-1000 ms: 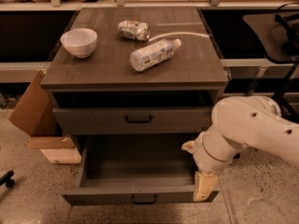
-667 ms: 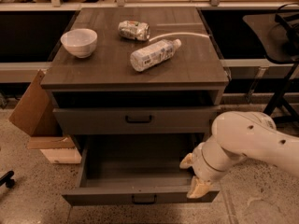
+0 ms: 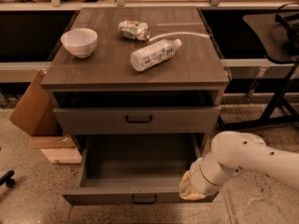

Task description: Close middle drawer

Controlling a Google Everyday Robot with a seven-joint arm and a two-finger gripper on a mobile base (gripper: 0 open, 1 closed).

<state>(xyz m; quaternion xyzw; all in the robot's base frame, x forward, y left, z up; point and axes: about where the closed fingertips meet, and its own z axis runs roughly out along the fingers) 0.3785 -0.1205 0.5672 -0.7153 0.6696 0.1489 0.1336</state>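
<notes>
The middle drawer (image 3: 140, 171) is a dark grey box pulled far out of the cabinet, and it is empty inside. Its low front panel (image 3: 103, 198) carries a small black bar handle (image 3: 144, 199). My gripper (image 3: 190, 189) is at the end of the white arm (image 3: 243, 160), which comes in from the right. It sits at the right end of the drawer's front panel, at the front right corner. Its tan fingertips are against or just over the panel's top edge.
Above is a taller-fronted drawer (image 3: 93, 120) with a bigger handle, slightly ajar. On the cabinet top (image 3: 196, 69) are a white bowl (image 3: 79, 42), a crushed can (image 3: 134, 30) and a plastic bottle (image 3: 154, 54) lying down. Cardboard (image 3: 32, 104) leans at left. A black stand (image 3: 275, 101) is at right.
My arm has swung left and down, bringing the gripper from beside the drawer's right side to its front right corner. The drawer is still pulled out about as far.
</notes>
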